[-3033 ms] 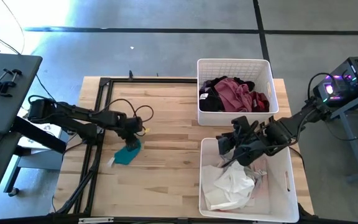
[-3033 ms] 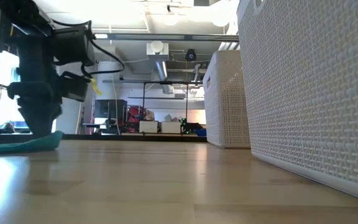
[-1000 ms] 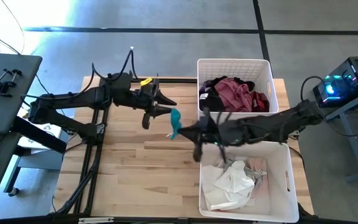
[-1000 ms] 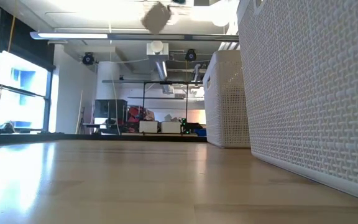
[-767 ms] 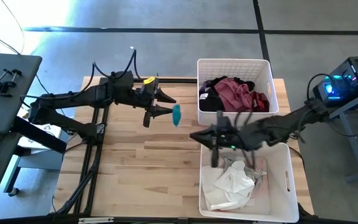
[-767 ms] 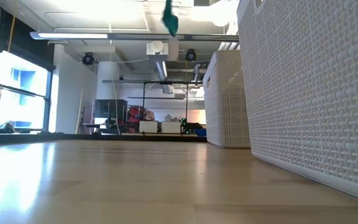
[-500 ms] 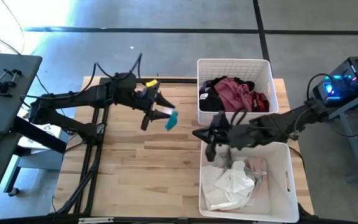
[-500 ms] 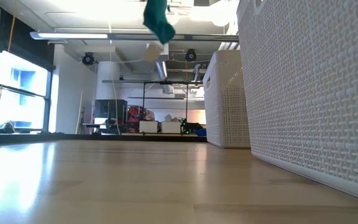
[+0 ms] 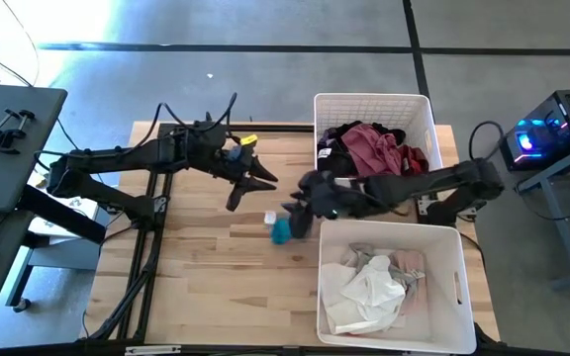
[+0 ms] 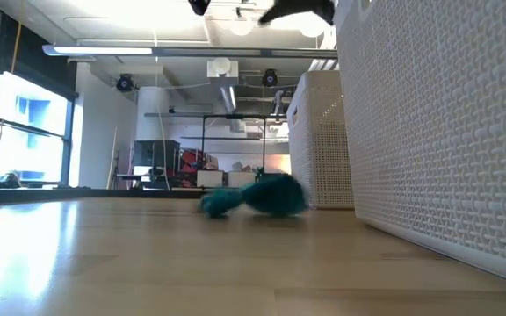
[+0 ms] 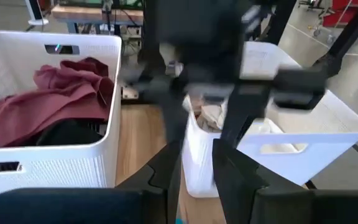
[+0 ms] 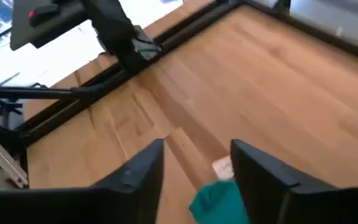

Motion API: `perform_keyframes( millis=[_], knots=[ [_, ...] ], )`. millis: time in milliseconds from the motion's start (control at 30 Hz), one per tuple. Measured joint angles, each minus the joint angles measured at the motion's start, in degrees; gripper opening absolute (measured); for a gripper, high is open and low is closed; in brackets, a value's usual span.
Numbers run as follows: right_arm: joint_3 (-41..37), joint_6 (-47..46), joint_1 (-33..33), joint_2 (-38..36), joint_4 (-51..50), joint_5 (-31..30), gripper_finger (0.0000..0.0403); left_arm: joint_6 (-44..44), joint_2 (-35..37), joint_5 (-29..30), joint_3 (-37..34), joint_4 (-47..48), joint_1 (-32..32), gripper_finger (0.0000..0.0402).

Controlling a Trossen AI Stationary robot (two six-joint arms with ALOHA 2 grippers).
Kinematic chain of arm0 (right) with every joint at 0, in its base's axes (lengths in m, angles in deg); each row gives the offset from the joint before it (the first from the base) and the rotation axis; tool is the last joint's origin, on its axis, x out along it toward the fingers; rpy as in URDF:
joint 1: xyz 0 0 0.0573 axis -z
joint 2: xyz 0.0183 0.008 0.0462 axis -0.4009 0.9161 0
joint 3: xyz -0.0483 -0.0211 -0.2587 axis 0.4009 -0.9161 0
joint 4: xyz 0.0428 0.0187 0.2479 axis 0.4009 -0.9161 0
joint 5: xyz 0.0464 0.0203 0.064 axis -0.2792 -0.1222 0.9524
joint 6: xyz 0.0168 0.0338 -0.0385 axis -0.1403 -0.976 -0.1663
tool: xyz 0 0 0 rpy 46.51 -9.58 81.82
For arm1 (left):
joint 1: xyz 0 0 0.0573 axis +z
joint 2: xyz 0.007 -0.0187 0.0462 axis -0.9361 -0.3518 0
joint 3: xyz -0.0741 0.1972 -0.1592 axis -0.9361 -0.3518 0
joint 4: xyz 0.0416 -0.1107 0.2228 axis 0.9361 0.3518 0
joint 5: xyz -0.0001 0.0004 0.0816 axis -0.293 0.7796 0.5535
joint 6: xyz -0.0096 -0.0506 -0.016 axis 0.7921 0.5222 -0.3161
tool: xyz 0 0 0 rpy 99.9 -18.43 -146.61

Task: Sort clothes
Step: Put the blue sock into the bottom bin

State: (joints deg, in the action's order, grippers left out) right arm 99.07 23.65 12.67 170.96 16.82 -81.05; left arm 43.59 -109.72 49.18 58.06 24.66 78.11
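Lying bunched on the wooden bench, the small teal fabric garment with its white tag looks light, limp and unbreakable; a pinch on the raised middle of the bundle should lift it, though loose folds may slip. It rests free, just beside the near white plastic bin and below the far white plastic bin of maroon and black clothes. The right tool hovers over it, fingers apart, holding nothing. The left tool waits nearby, fingers parted, empty. Open board lies leftward; bin walls crowd the other side.
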Motion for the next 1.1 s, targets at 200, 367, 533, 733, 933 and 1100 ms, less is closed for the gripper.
perform_keyframes(
  millis=[200, 367, 533, 733, 933, 1100],
  knots=[
    [0.0, 1.5, 4.7, 4.6, 0.0, 14.4, 0.0223, 1.5, 1.2, 1.1, 0.6, 3.9, 0.4, 0.0078],
    [0.0, 13.3, 6.8, 11.7, 1.8, 21.4, 0.0226, 2.8, 5.5, 6.3, 4.7, 12.7, 1.2, 0.0078],
    [2.8, 20.6, 8.8, 20.1, -1.8, 22.7, 0.0219, 2.9, 10.8, 10.9, 6.7, 14.8, 1.1, 0.0078],
    [8.1, 24.9, 9.9, 29.2, -9.0, 23.0, 0.0202, 4.4, 15.3, 14.5, 6.8, 15.6, 1.1, 0.0078],
    [9.4, 24.6, 9.6, 34.8, -10.4, 23.8, 0.0133, 4.3, 16.3, 16.3, 6.7, 15.8, 1.1, 0.0078],
    [10.1, 21.3, 9.1, 35.0, -10.9, 23.8, 0.0029, 3.4, 15.9, 16.5, 6.7, 16.8, 1.1, 0.0078]
  ],
)
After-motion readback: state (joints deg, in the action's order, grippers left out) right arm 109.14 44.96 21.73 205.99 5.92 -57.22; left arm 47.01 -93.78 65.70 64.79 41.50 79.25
